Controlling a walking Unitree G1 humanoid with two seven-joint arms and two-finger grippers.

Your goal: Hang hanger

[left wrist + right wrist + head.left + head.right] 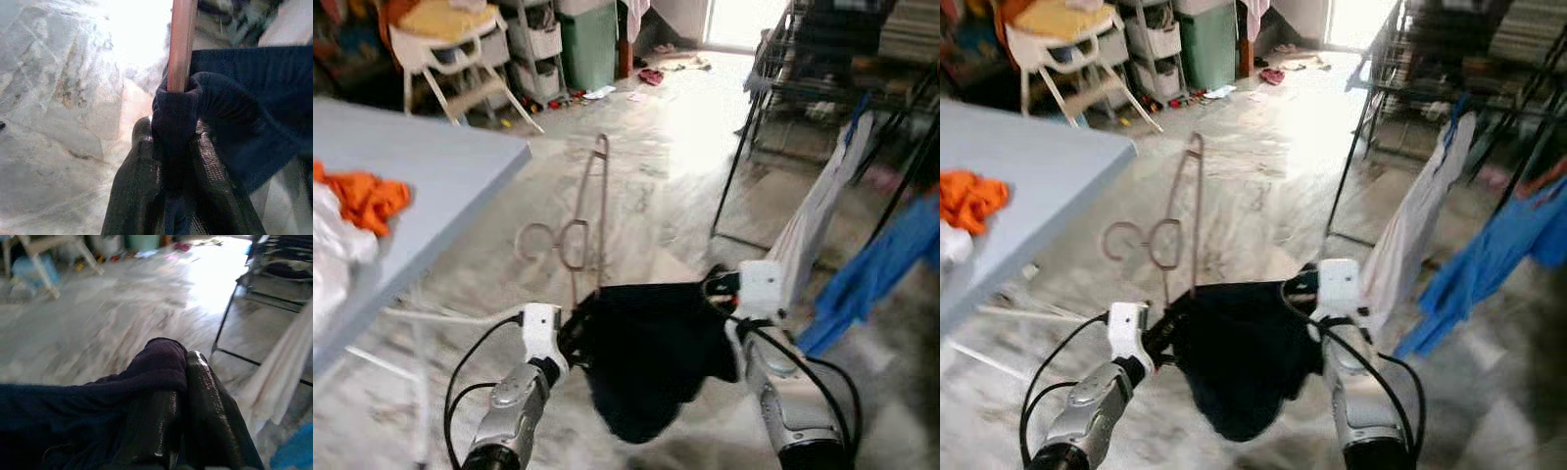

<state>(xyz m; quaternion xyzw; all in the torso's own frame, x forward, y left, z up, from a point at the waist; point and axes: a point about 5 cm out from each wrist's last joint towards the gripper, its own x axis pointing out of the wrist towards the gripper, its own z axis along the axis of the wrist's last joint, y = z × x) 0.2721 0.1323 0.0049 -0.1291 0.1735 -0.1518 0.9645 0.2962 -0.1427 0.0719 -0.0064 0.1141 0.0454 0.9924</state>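
The left gripper (570, 338) is clenched on one edge of a soft dark cloth (651, 357) and on the thin pinkish plastic hanger (582, 211) threaded through it, while the right gripper (720, 286) pinches the cloth's other edge, at 3 o'clock of the left one. The hanger rises to 12 o'clock from the cloth, its round plastic hook curling toward 9 o'clock above the pale marbled floor (646, 176). A smooth grey table (431, 166) carries a crumpled orange rag (367, 199) at 10 o'clock, and a black wire rack (773, 88) with a limp white garment (818, 215) and a blue one (881, 269) stands at 2 o'clock.
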